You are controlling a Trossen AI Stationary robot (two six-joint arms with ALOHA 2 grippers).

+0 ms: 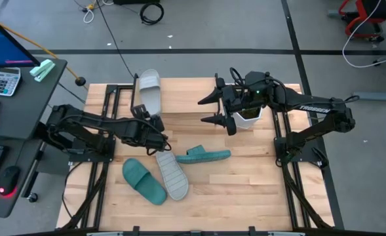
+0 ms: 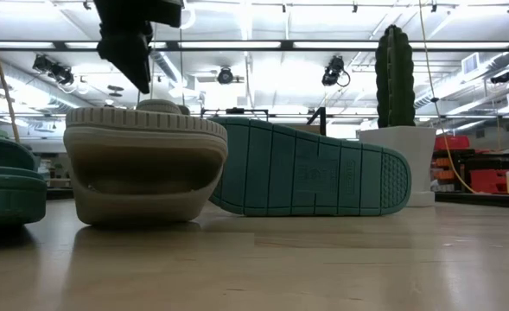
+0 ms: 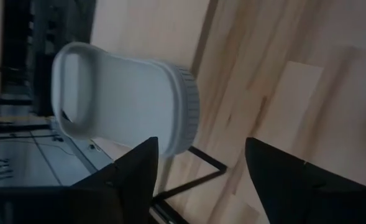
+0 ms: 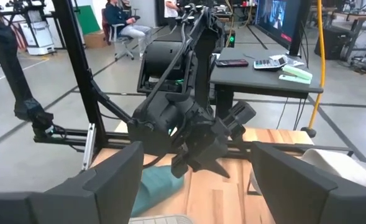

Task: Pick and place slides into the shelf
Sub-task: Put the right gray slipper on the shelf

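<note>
Grey-white slide lengthwise across shelf, beside open, empty left end effector.

Two black jointed arms, white lettering on right arm, black cables.

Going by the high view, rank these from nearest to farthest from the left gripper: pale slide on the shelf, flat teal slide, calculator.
From the left gripper:
1. Pale slide on the shelf, toward the table's far edge.
2. Flat teal slide, in the table's front half.
3. Calculator, on the side desk.
</note>
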